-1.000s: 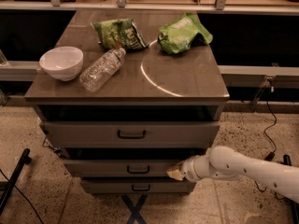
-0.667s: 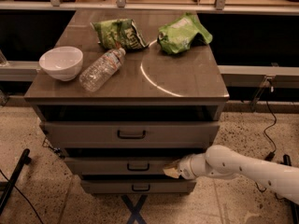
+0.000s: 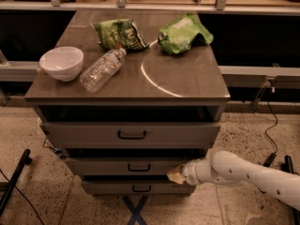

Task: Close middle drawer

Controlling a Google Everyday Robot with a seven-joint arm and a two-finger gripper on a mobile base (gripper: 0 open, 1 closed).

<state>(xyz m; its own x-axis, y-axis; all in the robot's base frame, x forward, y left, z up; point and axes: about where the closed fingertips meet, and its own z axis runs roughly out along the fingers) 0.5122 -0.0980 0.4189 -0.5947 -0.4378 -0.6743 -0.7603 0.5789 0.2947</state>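
Observation:
The middle drawer (image 3: 117, 166) is a grey-brown front with a small dark bar handle (image 3: 139, 168), between a taller-fronted top drawer (image 3: 84, 135) and a slim bottom drawer (image 3: 108, 187). It stands out slightly from the cabinet, with a dark gap above it. My gripper (image 3: 174, 175), on a white arm (image 3: 243, 172) coming in from the right, is shut. Its tan tip is at the lower right part of the middle drawer's front, right of the handle, and holds nothing.
On the cabinet top (image 3: 187, 78) lie a white bowl (image 3: 62, 63), a clear plastic bottle (image 3: 101, 70) on its side and two green chip bags (image 3: 120, 33) (image 3: 183, 33). A black post (image 3: 14, 182) leans at the left. Cables (image 3: 269, 125) hang at the right.
My gripper has edged a little to the right at the middle drawer's front. The drawer and the things on top look much the same.

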